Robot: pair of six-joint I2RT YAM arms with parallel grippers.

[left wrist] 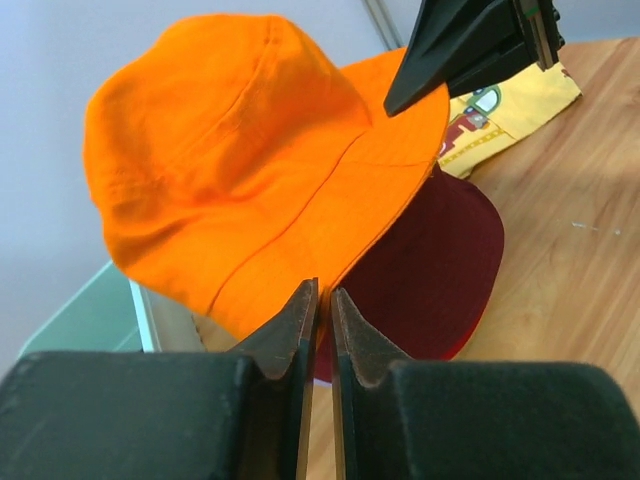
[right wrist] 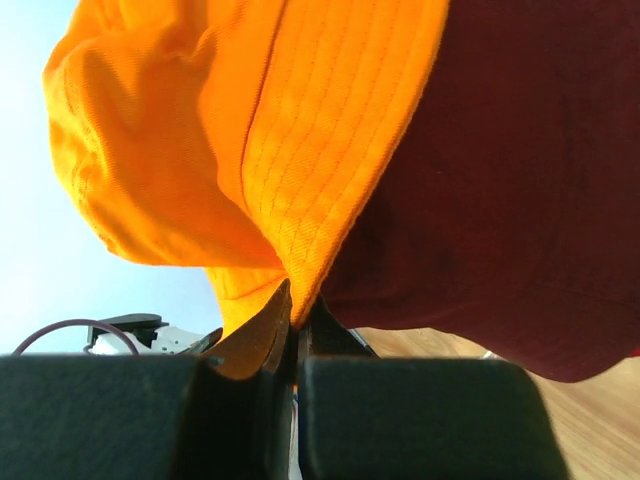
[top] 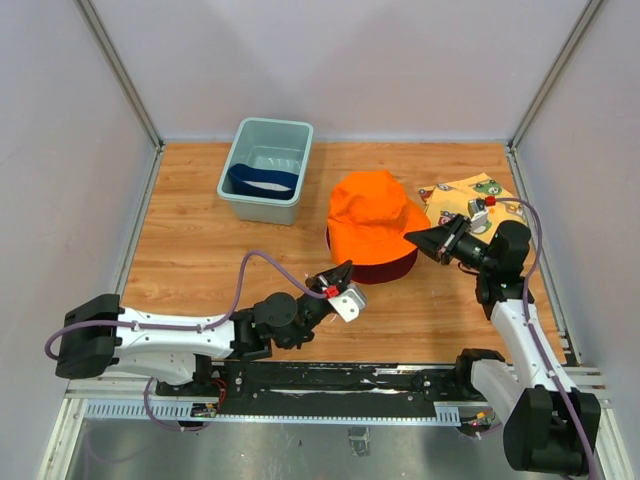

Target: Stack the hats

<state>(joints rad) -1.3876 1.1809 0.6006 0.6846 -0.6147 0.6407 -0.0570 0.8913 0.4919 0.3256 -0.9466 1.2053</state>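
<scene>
Clamped shut, the right gripper (top: 410,237) reaches in from the right side and pinches the brim of the orange hat (top: 372,215); its wrist view shows the orange edge caught between the two black fingertips, with dark red cloth just beside it. Across from it the left gripper (left wrist: 322,292) points at the hats from the near side, its fingers parted by only a thin slit with the orange hat's brim between them. The tips sit high above the table, at the orange hat's near edge. Everything but the orange hat rests on the wooden table (top: 200,250). Biggest of all is the orange hat, in the middle, crown up and a little crumpled. Under it lies the maroon hat (top: 388,270), of which only a curved band shows along the near and right edge in the top view — the orange one covers the rest. At the back left stands the teal tub (top: 262,208), close to the pair. At the far right the yellow cloth printed with cars (top: 482,190) lies flat, partly hidden behind the right arm's wrist. Smallest in view is a navy hat (top: 262,180), bunched inside the tub against its near wall.
</scene>
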